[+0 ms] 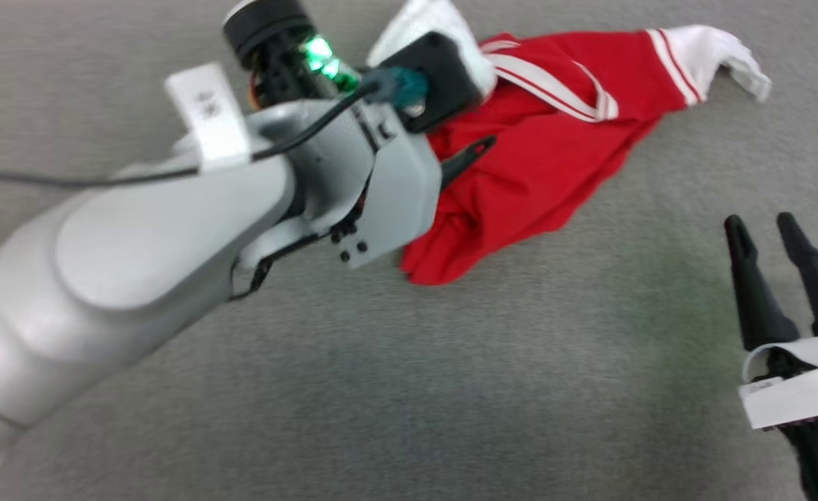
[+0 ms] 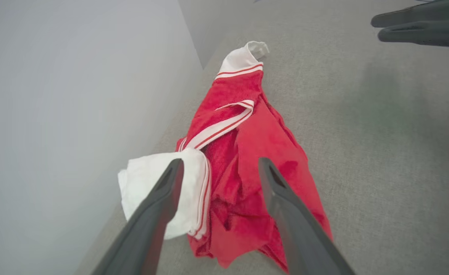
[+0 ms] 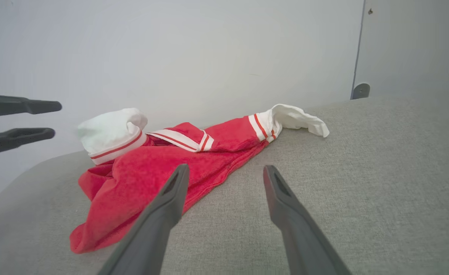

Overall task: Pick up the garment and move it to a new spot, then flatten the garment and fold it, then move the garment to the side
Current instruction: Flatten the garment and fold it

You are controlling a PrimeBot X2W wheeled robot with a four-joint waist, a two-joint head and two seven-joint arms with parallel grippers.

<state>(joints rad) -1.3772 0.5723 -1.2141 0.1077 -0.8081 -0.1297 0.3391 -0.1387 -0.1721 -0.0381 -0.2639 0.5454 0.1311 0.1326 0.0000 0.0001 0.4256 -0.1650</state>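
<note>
In the head view the left arm (image 1: 138,243) hides the garment's (image 1: 541,160) left end and all but one finger (image 1: 471,149) of the left gripper (image 2: 220,162), so whether its tips touch the cloth cannot be told. The left wrist view shows that gripper spread wide above the crumpled red body, beside a bunched white sleeve (image 2: 148,187), while the right gripper (image 3: 225,168) is also spread, holds nothing, and sits apart from the garment. The garment lies heaped on a grey woven surface (image 1: 451,390), close to a pale wall (image 3: 209,57).
</note>
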